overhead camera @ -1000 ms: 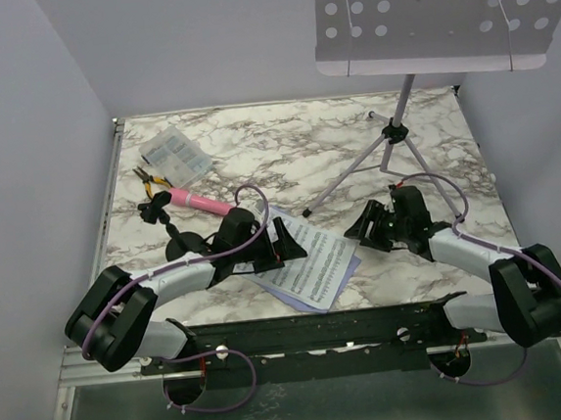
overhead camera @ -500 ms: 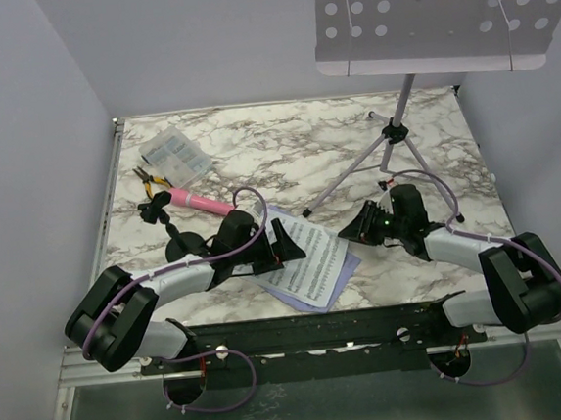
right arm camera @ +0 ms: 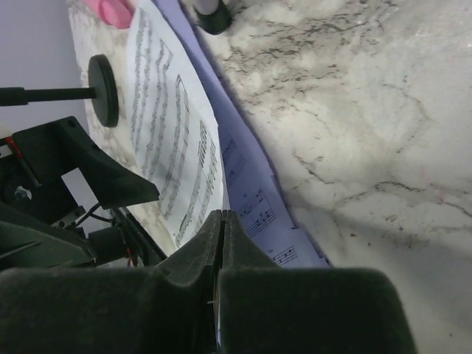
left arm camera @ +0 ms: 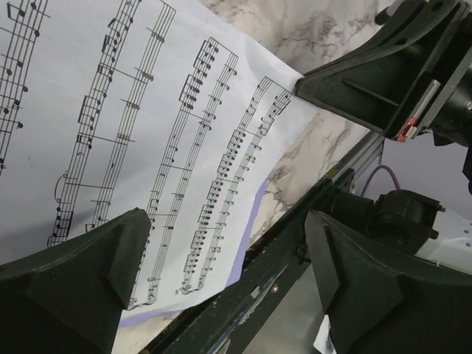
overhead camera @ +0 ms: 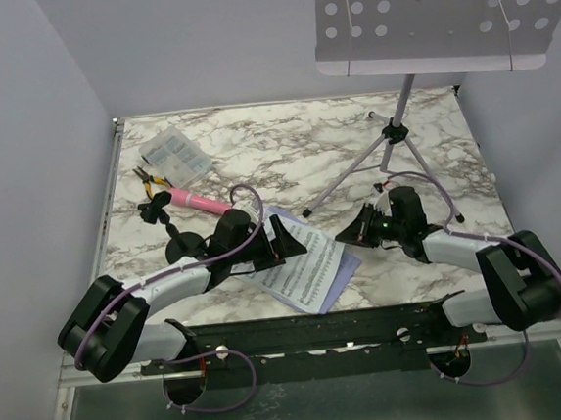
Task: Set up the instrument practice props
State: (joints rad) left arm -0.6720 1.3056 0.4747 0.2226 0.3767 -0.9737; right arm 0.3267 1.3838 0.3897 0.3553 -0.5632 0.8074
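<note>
Right gripper (overhead camera: 345,235) pinches top sheet-music page (overhead camera: 309,260), left gripper (overhead camera: 285,241) spread above it: lift slowly, sparing lavender page (right arm camera: 247,173).

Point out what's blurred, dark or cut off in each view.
Left wrist: the sheet music is crisp, the left gripper's fingers dark with little detail. Right wrist: the right gripper's fingers are a blurred dark mass along the bottom, the table sharp. Top external: even light, the music stand cropped by the top edge.

free: marble table (overhead camera: 284,141) rear-centre | blocked: tripod (overhead camera: 390,134) right, mic stand (overhead camera: 182,245) left
</note>
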